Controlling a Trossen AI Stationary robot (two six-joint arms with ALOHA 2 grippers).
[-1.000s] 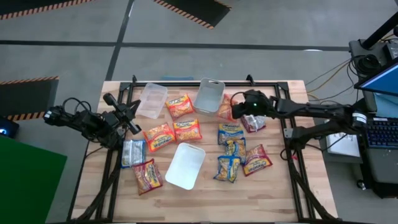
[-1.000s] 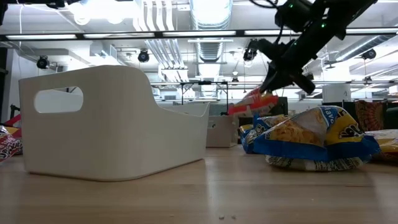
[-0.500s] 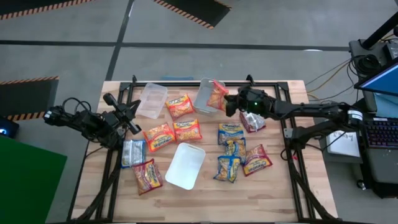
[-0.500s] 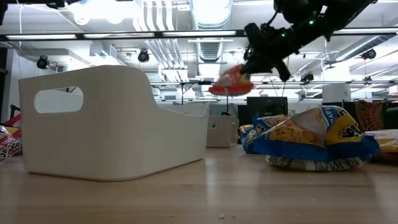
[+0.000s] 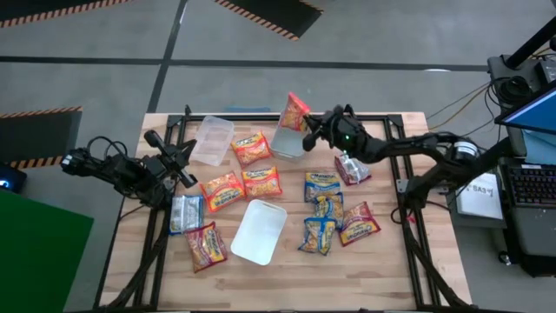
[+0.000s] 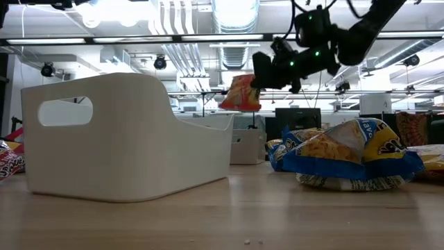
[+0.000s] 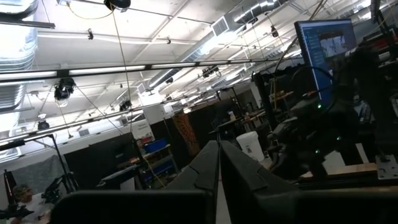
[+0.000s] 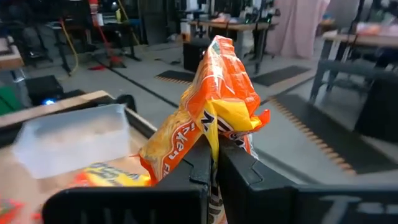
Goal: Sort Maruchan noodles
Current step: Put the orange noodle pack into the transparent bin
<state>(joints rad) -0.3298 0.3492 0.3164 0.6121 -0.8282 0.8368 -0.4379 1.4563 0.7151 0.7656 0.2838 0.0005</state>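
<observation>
Claws on both arms were fully closed. The right claw [image 5: 309, 135] sat in the upper middle of the high view, pinching an orange noodle packet [image 5: 294, 112] by one edge and holding it in the air over the grey bin [image 5: 289, 139] at the tabletop's [image 5: 391, 269] far edge; in the low view that packet [image 6: 241, 93] hung upright above the tabletop, upper centre of the frame, and in the right wrist view it [image 8: 211, 118] stood crumpled between the two dark fingers [image 8: 193, 162]. The left claw [image 5: 186, 165] waited at the left side of the high view, gripping nothing, beside a clear tray [image 5: 212, 140].

The other noodle packets lay flat on the tabletop: orange ones [image 5: 252, 148] in the upper middle, blue-and-yellow ones [image 5: 321, 187] right of centre, a dark red one [image 5: 205, 246] at lower left. A white bin [image 5: 258, 231] lay in the lower middle, and filled the left of the low view [image 6: 118, 135].
</observation>
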